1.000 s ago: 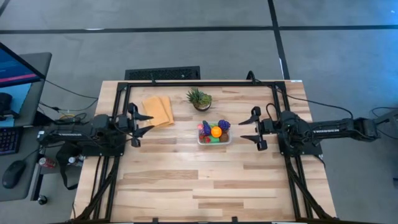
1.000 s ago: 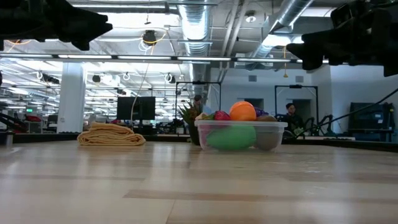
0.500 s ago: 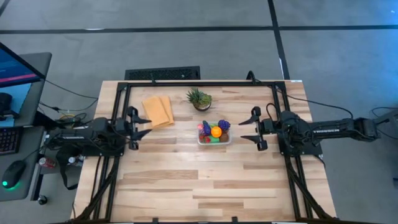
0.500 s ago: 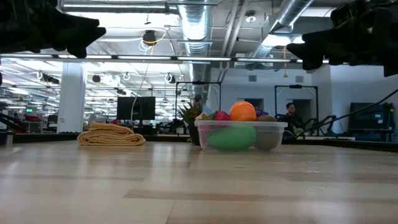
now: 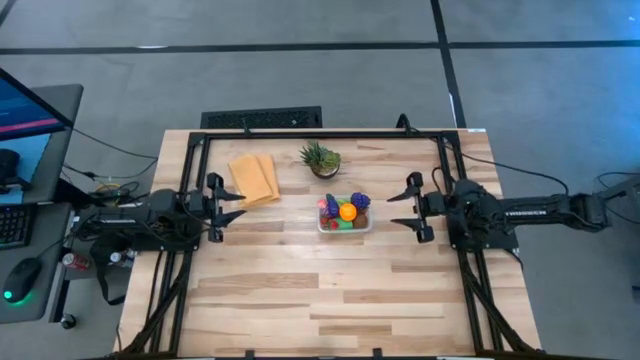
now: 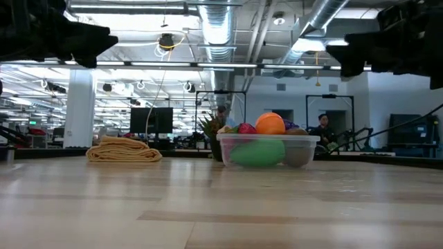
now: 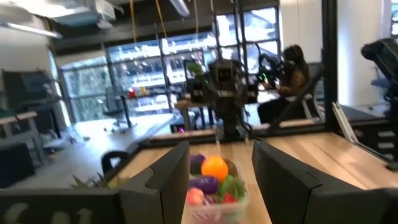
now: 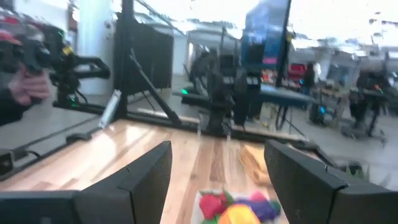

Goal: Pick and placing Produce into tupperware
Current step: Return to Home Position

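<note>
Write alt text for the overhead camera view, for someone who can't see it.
A clear tupperware full of colourful toy produce sits on a wooden table between the left gripper and right gripper, both open and apart from it. A folded yellow-orange cloth and a potted plant lie nearer the far edge.

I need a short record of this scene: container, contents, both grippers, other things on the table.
container: small clear plastic rectangular tupperware, middle of the wooden table
contents: toy produce, round orange fruit on top
left gripper: open, empty, near table's left edge
right gripper: open, empty, right of tupperware
others: folded yellow-orange cloth; spiky green potted plant
</note>
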